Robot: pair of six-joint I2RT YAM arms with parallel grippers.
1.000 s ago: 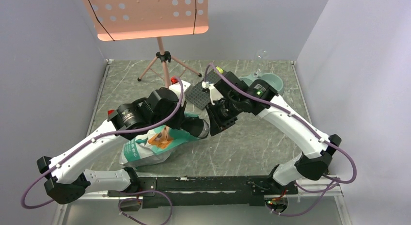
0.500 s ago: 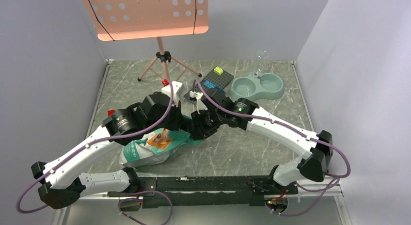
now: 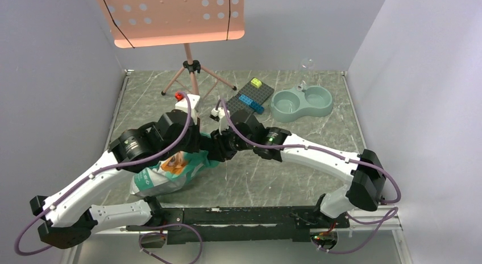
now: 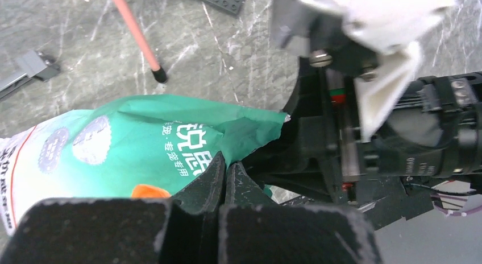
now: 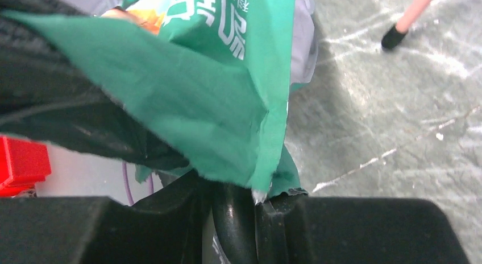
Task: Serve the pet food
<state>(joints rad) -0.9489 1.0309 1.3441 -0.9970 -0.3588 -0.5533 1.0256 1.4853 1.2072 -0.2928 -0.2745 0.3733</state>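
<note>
Right gripper holds a black scoop by its handle; left gripper pinches the crinkly, shiny green bag [image 3: 154,180] by its torn, floppy top. It lies long, top pointing to 2 o'clock.

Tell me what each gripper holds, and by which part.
The left gripper pinches the green bag by the torn edge at its open end; the right gripper holds a black scoop by its handle.

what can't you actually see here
- pet food: in no view; the opaque bag would hide it.
- bag's mouth, top view: covered by the wrists.
- left gripper, right gripper: hidden under the arms in the top view.
- double bowl: too small to check for stray pellets.
</note>
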